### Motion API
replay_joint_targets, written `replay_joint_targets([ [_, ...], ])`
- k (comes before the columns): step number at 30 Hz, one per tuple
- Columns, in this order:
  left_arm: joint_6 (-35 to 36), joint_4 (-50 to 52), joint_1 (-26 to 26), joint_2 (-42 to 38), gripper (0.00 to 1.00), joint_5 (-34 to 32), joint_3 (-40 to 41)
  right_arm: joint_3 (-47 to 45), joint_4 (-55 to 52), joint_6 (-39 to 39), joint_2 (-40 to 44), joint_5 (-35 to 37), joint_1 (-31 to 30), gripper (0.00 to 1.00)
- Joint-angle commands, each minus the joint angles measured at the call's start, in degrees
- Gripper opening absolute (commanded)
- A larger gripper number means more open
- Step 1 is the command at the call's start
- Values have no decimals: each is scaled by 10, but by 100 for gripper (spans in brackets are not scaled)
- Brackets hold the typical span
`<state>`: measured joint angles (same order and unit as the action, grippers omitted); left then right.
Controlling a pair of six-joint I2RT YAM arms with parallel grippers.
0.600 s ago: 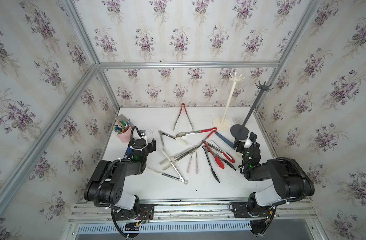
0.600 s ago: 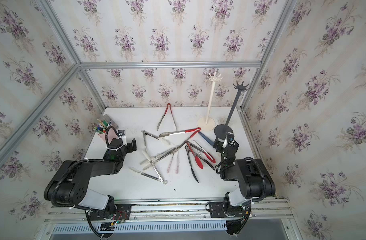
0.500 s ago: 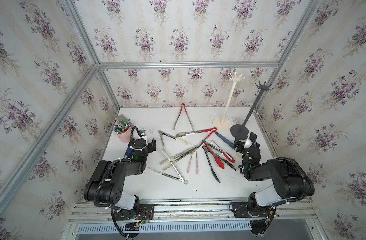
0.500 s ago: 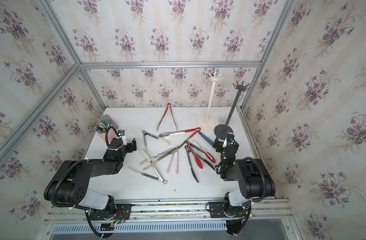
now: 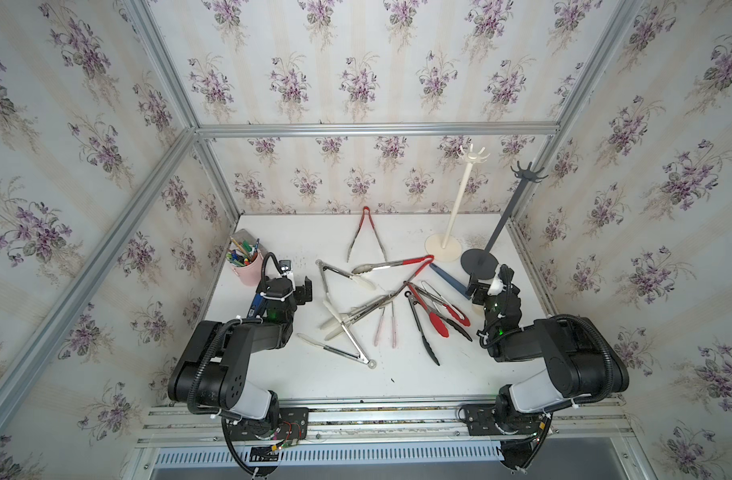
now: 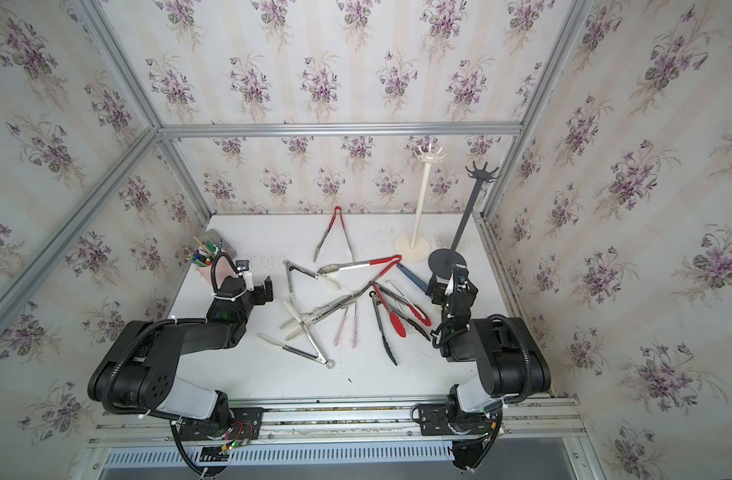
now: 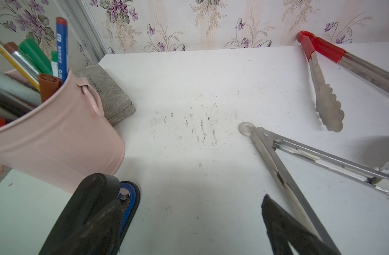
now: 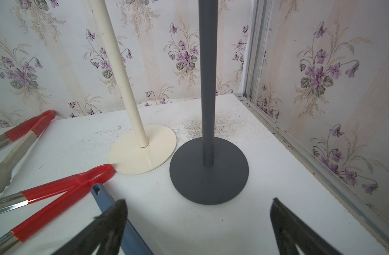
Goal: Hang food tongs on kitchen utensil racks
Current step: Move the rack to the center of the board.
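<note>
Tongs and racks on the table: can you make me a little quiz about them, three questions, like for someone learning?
1. True or false: some of the food tongs already hang on the cream-white rack.
2. Pick one. The pink cup holds: A) pens and markers; B) spoons; C) forks.
3. In one word: are the left gripper and the right gripper open or shut?

Key: 1 false, all the tongs lie on the table. 2 A. 3 open, and neither holds anything.
</note>
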<state>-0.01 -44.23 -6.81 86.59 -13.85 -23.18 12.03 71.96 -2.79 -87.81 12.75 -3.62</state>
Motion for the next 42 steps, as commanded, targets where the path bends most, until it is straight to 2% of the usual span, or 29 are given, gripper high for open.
replay_joint_targets([
  [1,-1,-9,0,-1,99,-6,-1,-1,19,2,1,2,-1,100],
  [8,3,-15,-2,-8,99,0,1,1,15,7,13,-1,0,100],
  [9,7,3,-3,-20,99,-4,-6,9,-23,8,35,-10,0,100],
  [11,5,109,-11,-80,99,-27,-39,29,-126,10,105,-36,-1,100],
  [14,-21,225,-16,-160,99,-44,-77,21,-202,4,211,-87,-2,100],
  [19,-92,373,-22,-252,99,10,-142,18,-314,-28,368,-154,-2,100],
  [23,-103,404,-41,-298,99,49,-157,36,-371,-38,419,-189,-2,100],
  [27,-103,438,-55,-303,99,80,-176,51,-373,-38,406,-201,-2,99],
  [31,-94,434,-71,-309,99,102,-175,78,-344,-40,355,-208,-3,97],
  [42,-108,436,-89,-336,99,115,-165,237,-254,-50,128,-228,-8,93],
])
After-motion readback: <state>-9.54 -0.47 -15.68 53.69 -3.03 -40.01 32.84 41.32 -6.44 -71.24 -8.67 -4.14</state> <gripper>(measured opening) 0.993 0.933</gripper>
